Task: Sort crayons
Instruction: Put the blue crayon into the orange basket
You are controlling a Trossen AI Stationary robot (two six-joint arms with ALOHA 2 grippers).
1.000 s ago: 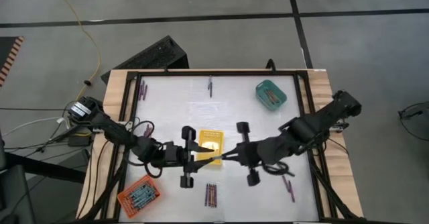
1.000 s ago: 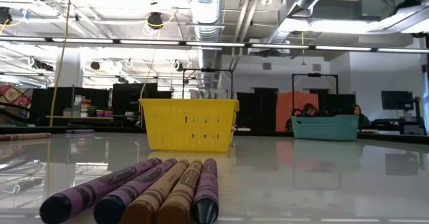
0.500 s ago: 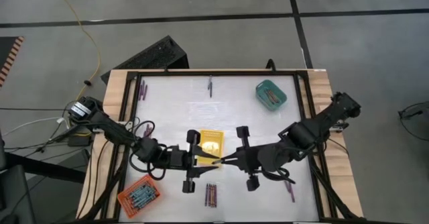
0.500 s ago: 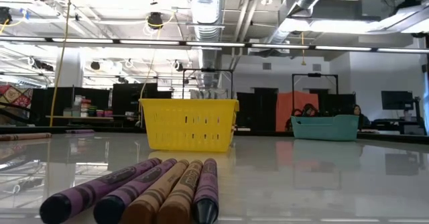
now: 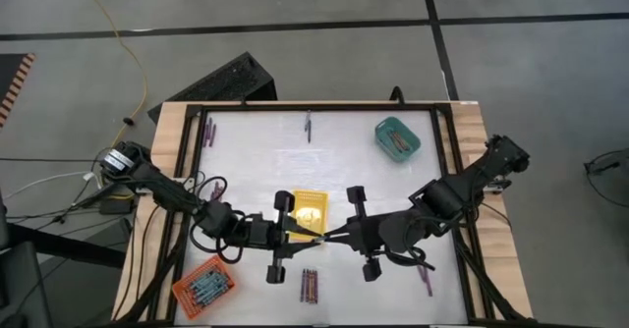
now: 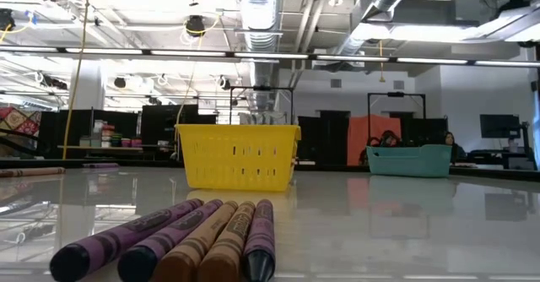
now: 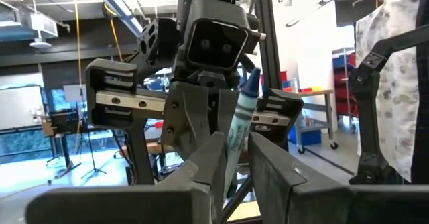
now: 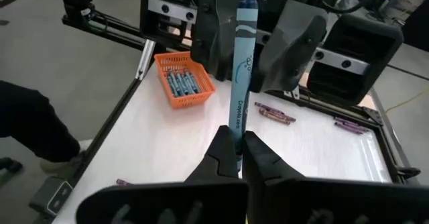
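Note:
A blue crayon (image 5: 314,238) hangs in the air between my two grippers, just in front of the yellow tray (image 5: 309,208). My left gripper (image 5: 298,234) comes from the table's left and my right gripper (image 5: 328,238) from its right; their fingertips face each other. Only the right one is shut on the crayon. Several purple and brown crayons (image 5: 309,285) lie side by side on the table at the near edge, and they also show in the low view (image 6: 194,240). My left gripper has the lower part of the blue crayon (image 7: 232,158) between its two fingers, but is not shut on it. The fingers come level from the table's left and point across the upright crayon. The crayon is clear of the table. My right gripper pinches the crayon (image 8: 236,131) between its two fingers. The fingers come level from the table's right, across the crayon. The crayon stands up from them.
An orange tray (image 5: 204,285) with blue crayons stands at the near left, and a teal tray (image 5: 397,137) with crayons at the far right. Loose purple crayons lie at the near right (image 5: 425,274) and the far edge (image 5: 308,124). A person's leg (image 8: 27,127) shows beside the table.
Both grippers, with the blue crayon between them, have moved a little toward the table's near edge. The crayon has stayed clear of the table.

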